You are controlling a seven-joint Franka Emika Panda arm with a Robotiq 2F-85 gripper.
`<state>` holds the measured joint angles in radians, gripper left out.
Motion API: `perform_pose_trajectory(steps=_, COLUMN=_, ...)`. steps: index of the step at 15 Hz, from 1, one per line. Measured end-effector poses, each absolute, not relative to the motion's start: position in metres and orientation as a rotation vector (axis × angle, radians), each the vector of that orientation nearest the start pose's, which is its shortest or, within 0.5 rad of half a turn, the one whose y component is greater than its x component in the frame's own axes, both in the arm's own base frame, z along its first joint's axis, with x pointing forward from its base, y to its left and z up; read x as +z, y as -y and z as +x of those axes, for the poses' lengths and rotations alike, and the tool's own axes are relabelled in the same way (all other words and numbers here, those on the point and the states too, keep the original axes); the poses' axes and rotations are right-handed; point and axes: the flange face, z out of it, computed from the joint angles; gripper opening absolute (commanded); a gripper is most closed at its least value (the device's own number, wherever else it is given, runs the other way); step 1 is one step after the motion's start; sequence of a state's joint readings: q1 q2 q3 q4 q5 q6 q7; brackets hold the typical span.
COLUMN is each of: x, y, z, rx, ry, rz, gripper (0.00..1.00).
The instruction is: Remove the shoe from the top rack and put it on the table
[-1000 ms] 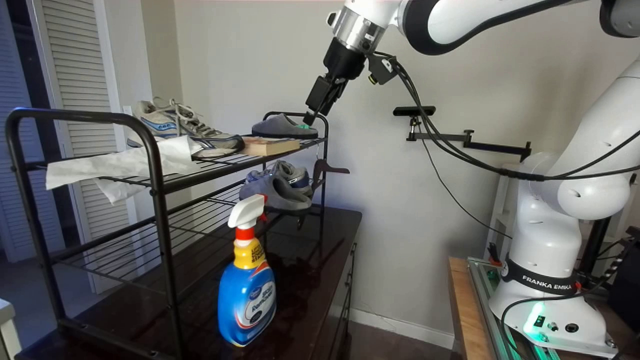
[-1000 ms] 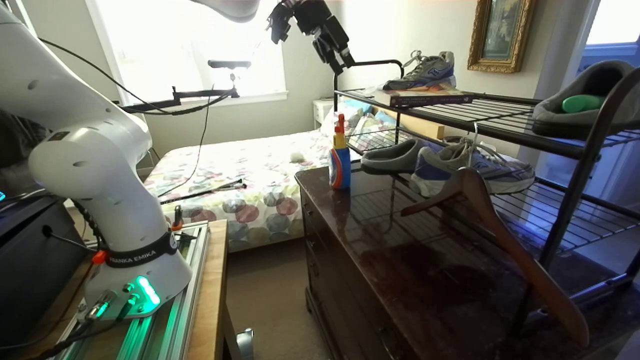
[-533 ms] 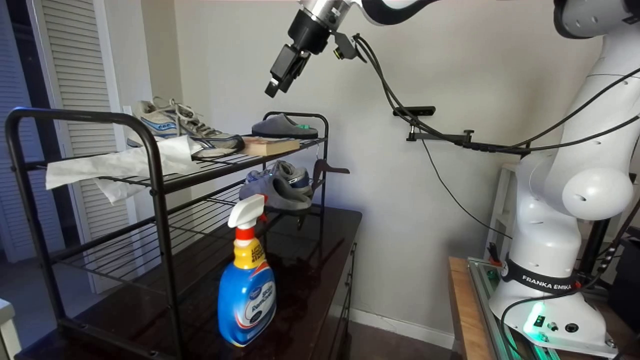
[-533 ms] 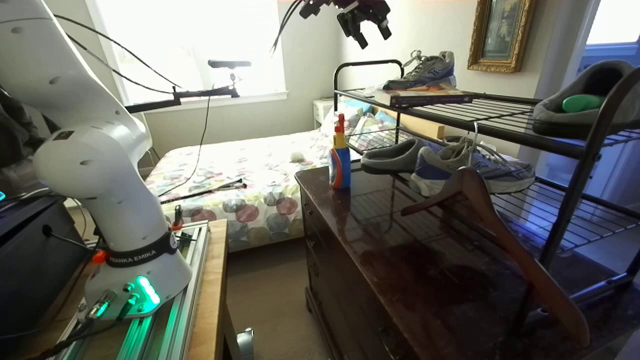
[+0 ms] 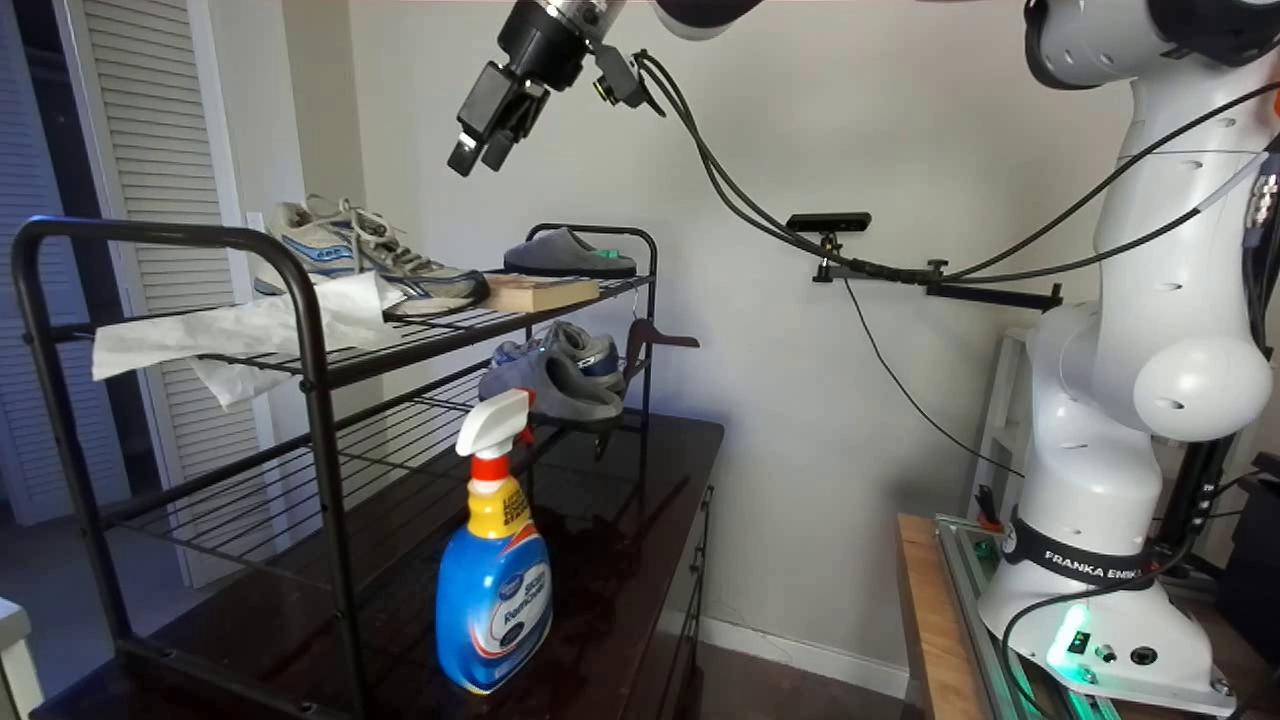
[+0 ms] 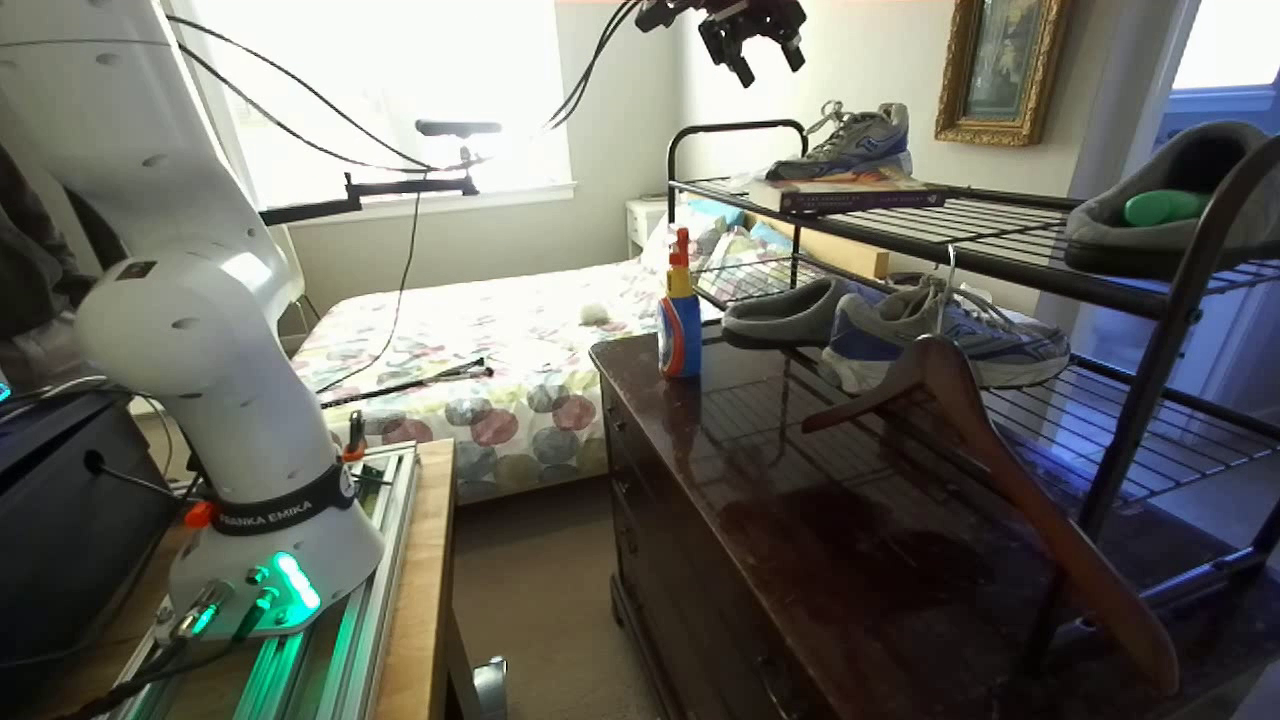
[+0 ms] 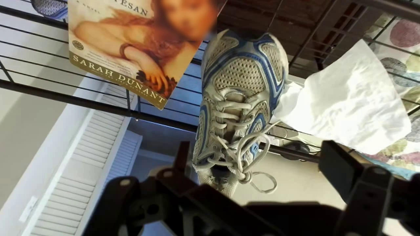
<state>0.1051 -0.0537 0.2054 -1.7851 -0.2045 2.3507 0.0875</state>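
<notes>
- Counter [image 6: 860, 560]: dark brown, glossy; a blue spray bottle [image 5: 495, 590] stands upright on it.
- Top rack [image 5: 430, 343]: black wire shelf with tubular rails.
- Shoe [image 7: 236, 98]: light grey with blue trim; rests sole-down on the top rack, between a book [image 7: 131, 55] and a white sheet [image 7: 351, 101] in the wrist view.
- My hand [image 6: 771, 66]: fingers spread wide; I hold it above the top rack, apart from the shoe.

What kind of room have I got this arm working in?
Most likely a bedroom in a home. An exterior view shows a bed with a dotted pattern and a gilt-framed picture, and the table is the top of a dark wooden dresser.
</notes>
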Motion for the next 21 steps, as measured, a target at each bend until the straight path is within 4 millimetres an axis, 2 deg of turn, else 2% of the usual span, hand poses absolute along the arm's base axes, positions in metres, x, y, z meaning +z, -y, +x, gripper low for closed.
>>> perform_pose_trajectory(steps=4, x=0.639, y=-0.179, z=0.563, rx=-1.026, ry=0.486, rz=-3.003, gripper=1.0)
perform_pose_trajectory(steps=8, x=0.649, y=-0.181, z=0.579, rx=-1.175, ry=0.491, rz=-2.92, gripper=1.0)
perform_pose_trajectory(steps=11, x=0.648, y=-0.18, z=0.6, rx=-1.231, ry=0.479, rz=-2.908, gripper=1.0)
perform_pose_trajectory(steps=15, x=0.634, y=-0.175, z=0.638, rx=-1.253, ry=0.438, rz=-2.936, gripper=1.0)
perform_pose_trajectory(steps=21, x=0.615, y=-0.183, z=0.692, rx=-1.187, ry=0.414, rz=-2.947, gripper=1.0)
